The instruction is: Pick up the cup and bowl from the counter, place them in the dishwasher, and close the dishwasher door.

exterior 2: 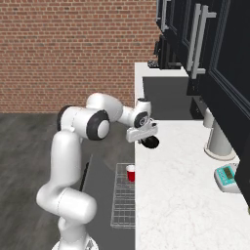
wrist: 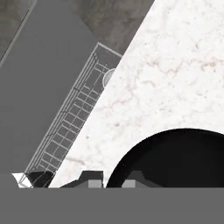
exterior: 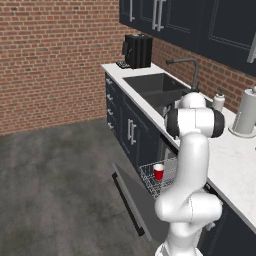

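Cup (exterior: 158,172): one, upright in dishwasher rack (exterior 2: 122,205) | bowl (wrist: 175,159): one, empty, gripped at rim by hand (exterior 2: 145,138) above worktop (exterior 2: 180,195)

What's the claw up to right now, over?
Claw above counter, gripping bowl by its rim. Cup upright in dishwasher rack, door down. Path to rack looks clear.
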Robot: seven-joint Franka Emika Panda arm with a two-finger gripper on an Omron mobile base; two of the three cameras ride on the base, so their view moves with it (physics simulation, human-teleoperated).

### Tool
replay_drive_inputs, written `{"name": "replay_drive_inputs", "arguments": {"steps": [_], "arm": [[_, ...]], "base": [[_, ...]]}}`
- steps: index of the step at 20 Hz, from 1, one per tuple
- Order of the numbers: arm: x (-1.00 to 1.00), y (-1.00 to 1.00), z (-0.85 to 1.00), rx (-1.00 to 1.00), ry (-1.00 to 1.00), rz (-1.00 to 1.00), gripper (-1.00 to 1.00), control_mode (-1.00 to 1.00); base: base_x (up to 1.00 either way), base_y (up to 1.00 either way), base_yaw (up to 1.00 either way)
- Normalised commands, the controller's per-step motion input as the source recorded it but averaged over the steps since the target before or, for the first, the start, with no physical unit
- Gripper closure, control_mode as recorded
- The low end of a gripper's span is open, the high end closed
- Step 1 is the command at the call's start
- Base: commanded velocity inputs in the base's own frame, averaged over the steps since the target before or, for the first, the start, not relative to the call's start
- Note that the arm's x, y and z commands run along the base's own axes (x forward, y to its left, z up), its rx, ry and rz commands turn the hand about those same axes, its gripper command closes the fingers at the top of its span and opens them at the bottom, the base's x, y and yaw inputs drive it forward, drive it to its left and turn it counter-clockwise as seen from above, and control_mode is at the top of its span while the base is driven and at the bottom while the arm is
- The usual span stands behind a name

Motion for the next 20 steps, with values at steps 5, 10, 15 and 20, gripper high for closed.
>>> {"name": "replay_drive_inputs", "arguments": {"steps": [5, 10, 15, 20], "arm": [[-0.96, 0.56, 0.41, 0.0, -0.03, -0.02, 1.0, -1.0], [-0.8, 0.58, 0.31, 0.0, 0.03, -0.04, 1.0, -1.0], [-0.6, 0.58, 0.06, 0.0, 0.13, -0.07, 1.0, -1.0], [-0.21, 0.26, -0.13, 0.01, 0.25, -0.04, 1.0, -1.0]], "base": [[0.0, 0.0, 0.0], [0.0, 0.0, 0.0], [0.0, 0.0, 0.0], [0.0, 0.0, 0.0]]}}
